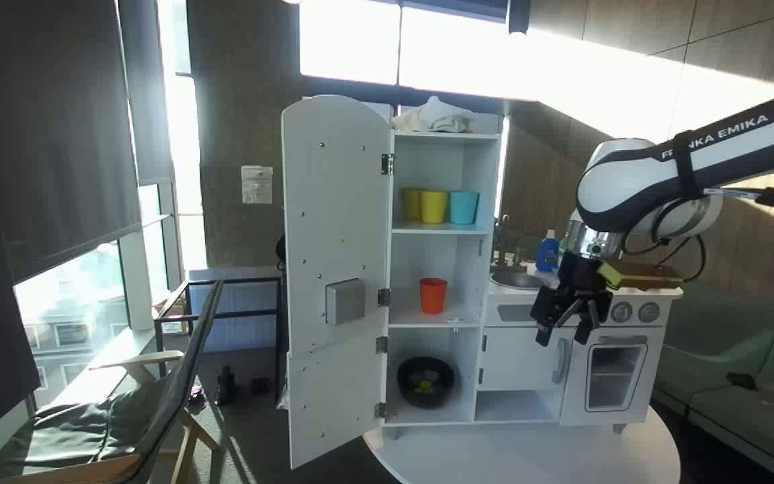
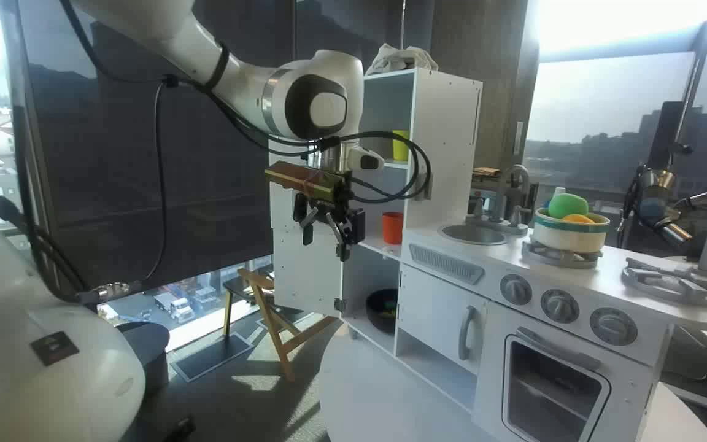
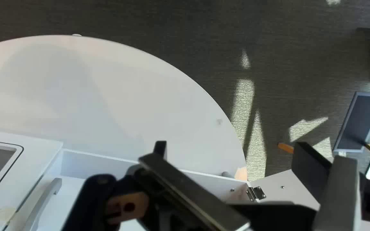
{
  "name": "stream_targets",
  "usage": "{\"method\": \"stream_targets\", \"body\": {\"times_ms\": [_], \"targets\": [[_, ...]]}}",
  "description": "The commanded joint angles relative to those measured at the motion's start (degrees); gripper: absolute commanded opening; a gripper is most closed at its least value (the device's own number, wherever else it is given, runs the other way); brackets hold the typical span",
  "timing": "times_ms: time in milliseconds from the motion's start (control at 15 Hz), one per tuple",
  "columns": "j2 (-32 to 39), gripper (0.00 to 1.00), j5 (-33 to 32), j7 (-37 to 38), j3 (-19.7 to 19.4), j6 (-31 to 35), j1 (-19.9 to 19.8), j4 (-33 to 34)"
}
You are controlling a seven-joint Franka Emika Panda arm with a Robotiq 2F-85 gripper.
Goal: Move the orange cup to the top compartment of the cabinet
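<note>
The orange cup (image 1: 433, 296) stands upright in the middle cubby of the tall white cabinet (image 1: 333, 222). It also shows in an exterior view (image 2: 393, 228), but it does not show in the wrist view. The top compartment (image 1: 480, 158) holds two yellow cups (image 1: 433, 207) and a teal cup (image 1: 464, 208). My gripper (image 1: 563, 335) is open and empty, pointing down in front of the toy kitchen, apart from the cup. In an exterior view my gripper (image 2: 326, 244) hangs in front of the cabinet (image 2: 442, 141). In the wrist view its fingers (image 3: 233, 152) are wide apart.
The cabinet door (image 1: 336, 376) stands open on its hinges. The lower cubby holds a black bowl (image 1: 426, 382). The stove unit (image 2: 550, 319) adjoins the cabinet, with a sink, tap and pot (image 2: 570, 233) on top. A white round table (image 3: 108, 93) carries the set.
</note>
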Motion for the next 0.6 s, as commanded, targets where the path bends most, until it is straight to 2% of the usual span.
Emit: {"method": "stream_targets", "body": {"times_ms": [0,533], "targets": [[0.0,1.0,0.2,-0.1,0.3,-0.2,-0.3,0.4],[-0.2,1.0,0.2,-0.1,0.3,-0.2,-0.3,1.0]]}}
